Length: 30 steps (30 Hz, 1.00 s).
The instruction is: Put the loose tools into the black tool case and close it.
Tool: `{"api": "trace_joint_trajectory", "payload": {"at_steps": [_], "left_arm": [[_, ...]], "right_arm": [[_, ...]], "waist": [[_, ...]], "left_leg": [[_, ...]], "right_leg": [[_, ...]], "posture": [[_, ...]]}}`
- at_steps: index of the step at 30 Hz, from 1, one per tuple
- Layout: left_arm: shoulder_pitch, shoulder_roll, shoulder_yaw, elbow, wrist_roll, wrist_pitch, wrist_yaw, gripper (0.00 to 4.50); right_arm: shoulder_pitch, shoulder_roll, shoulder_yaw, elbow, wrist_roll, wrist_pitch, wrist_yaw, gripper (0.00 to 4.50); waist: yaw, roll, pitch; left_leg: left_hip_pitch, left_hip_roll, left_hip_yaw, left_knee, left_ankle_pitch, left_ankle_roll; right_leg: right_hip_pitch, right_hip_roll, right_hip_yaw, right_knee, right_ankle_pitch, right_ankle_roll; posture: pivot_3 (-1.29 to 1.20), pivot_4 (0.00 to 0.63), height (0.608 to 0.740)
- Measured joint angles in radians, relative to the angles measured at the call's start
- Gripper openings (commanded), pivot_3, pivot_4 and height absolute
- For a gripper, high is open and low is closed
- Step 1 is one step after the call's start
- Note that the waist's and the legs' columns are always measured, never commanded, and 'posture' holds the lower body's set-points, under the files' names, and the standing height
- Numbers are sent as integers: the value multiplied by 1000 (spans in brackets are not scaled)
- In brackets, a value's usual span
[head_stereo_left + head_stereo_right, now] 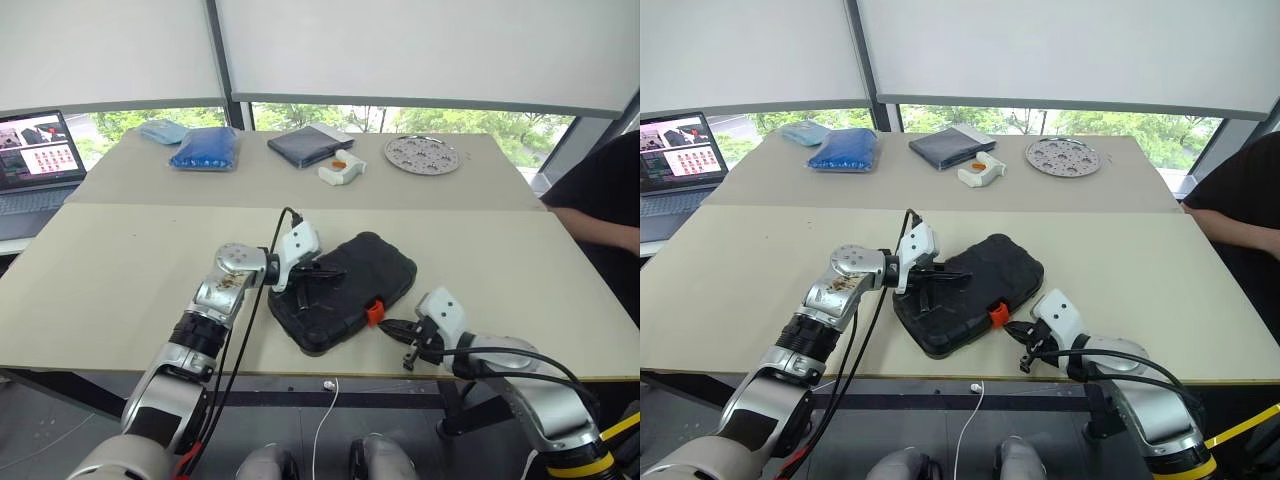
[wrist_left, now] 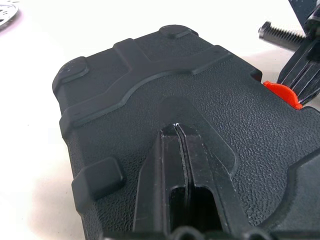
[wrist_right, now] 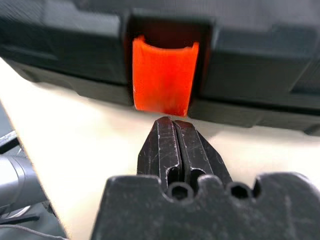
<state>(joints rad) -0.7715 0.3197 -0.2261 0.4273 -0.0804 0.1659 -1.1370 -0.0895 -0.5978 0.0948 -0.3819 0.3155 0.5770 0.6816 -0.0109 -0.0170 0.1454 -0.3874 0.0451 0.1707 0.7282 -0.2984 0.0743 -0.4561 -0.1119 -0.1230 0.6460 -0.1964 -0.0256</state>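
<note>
Black tool case [image 1: 345,290] lying shut, lid down, on the near table [image 1: 120,270] close to its front edge, set at an angle. Orange latch [image 1: 375,312] on the case's front side wall, facing the right gripper.

Left gripper [image 1: 312,275] resting on top of the case lid, toward the lid's left end; fingers pressed together, nothing between them. In the left wrist view, fingertips [image 2: 176,131] touching the textured lid surface, raised ribs of the lid just beyond them.

Right gripper [image 1: 392,327] just beside the case's front wall, at the latch; fingers [image 3: 175,145] closed together, empty. In the right wrist view, tips pointed straight at the latch's lower edge, very near; contact with it cannot be told.

Behind the case, on the far table [image 1: 480,180]: dark grey flat pouch [image 1: 305,146], small white-and-orange item [image 1: 341,168], round perforated metal disc [image 1: 422,154], blue bag [image 1: 205,148]. Laptop [image 1: 38,160] far left of the case, screen on. Person's dark sleeve [image 1: 600,200] at the table edge to the case's right.
</note>
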Motion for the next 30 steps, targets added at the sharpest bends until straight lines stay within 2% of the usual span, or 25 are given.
{"api": "trace_joint_trajectory", "payload": {"at_steps": [3,6,12,14,17,24,30], "left_arm": [[-2,5,-6,0,0,-15,-8,14],[-5,9,-11,7,1,-23,-10,14],[-13,9,-18,19,2,-44,-13,14],[-13,10,-20,22,2,-56,-12,14],[-11,11,-38,19,19,-100,-4,14],[-8,30,-58,19,26,-148,-1,14],[-8,40,-58,29,26,-161,-2,14]], "right_arm": [[28,-20,-79,-75,117,58,43,0],[-23,-36,-154,-173,218,101,58,0],[-85,-56,-114,-125,176,117,33,0],[-104,-61,-70,-89,139,117,30,0],[-125,-96,-34,-71,101,112,40,0],[-2,-187,-73,-129,107,136,82,0],[28,-176,-84,-167,137,152,69,0]], "waist": [[0,0,0],[-1,0,0],[3,0,0],[3,0,0],[8,0,0],[8,0,-2],[3,0,-3]], "left_leg": [[-2,0,0,0,0,-1],[-1,0,-1,0,-2,3],[-2,0,-1,0,-4,7],[-2,0,-1,-1,-1,2],[-2,0,-1,-1,-2,2],[-1,0,-1,-3,-3,4],[2,0,-1,-7,-3,4]], "right_leg": [[-1,0,0,-1,0,0],[0,1,0,-2,0,0],[0,0,-1,-3,0,0],[0,0,-1,-4,0,0],[0,0,-1,-5,0,0],[0,0,-1,-6,0,0],[1,-1,-1,-6,0,0]], "posture": [[0,150,718],[0,150,718],[0,150,718],[0,150,718],[0,150,718],[0,150,718],[0,150,718]]}}
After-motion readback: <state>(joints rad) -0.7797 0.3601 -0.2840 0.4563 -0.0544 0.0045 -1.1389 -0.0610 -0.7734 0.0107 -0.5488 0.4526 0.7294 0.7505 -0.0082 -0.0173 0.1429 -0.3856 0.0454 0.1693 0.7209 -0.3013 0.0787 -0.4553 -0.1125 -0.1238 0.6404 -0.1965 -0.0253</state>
